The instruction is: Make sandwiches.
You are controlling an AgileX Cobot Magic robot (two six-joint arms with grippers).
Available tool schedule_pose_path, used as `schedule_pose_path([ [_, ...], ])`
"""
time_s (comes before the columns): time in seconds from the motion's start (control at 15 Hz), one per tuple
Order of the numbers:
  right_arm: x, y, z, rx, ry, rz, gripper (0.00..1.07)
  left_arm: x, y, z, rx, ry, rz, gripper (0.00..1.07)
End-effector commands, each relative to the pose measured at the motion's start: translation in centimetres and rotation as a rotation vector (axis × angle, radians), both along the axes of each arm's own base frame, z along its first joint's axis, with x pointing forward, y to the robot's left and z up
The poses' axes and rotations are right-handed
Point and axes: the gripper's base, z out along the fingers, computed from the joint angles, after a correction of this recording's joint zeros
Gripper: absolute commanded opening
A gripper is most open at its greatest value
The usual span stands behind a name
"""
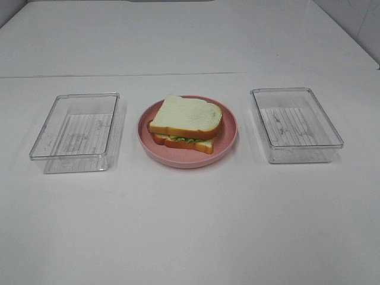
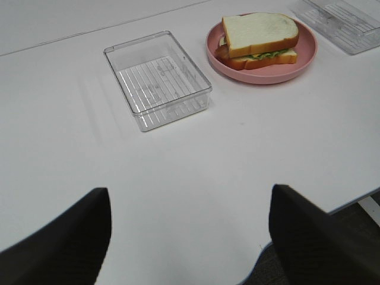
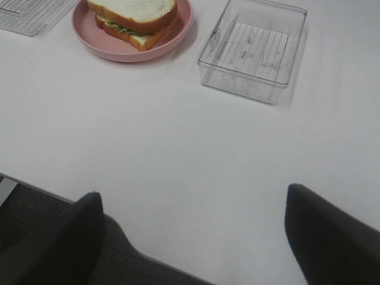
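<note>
Sandwich (image 1: 186,123), light, loosely stacked, is best being pinched across both crusts at three and nine o'clock; both arms' jaws are being held open, empty.

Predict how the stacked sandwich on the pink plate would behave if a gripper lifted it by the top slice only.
The sandwich looks like separate loose layers, with lettuce showing between offset slices, so probably only the top slice would rise. The slices look thick and keep their shape, so likely stiff rather than floppy. On the shallow pink plate, a sideways push might shear the stack.
</note>
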Motion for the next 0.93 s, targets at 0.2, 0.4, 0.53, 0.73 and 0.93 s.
schedule_pose_path([
  [0.2, 0.0, -0.05, -0.09, -0.004, -0.011, 0.001, 0.78, -0.27, 0.04, 0.01, -0.012, -0.026, -0.002, 0.71],
  [0.4, 0.0, -0.06, -0.09, -0.004, -0.011, 0.0, 0.78, -0.27, 0.04, 0.01, -0.012, -0.026, -0.002, 0.71],
  [0.53, -0.01, 0.0, -0.08, 0.002, -0.01, -0.01, 0.78, -0.28, 0.05, 0.01, -0.011, -0.027, 0.0, 0.71],
  [0.73, 0.16, 0.06, -0.07, 0.013, -0.008, -0.173, 0.78, -0.2, -0.13, 0.01, -0.012, -0.027, 0.174, 0.71],
  [0.93, 0.03, 0.03, -0.06, 0.014, -0.024, -0.254, 0.78, -0.18, -0.21, 0.0, -0.01, -0.031, 0.272, 0.71],
])
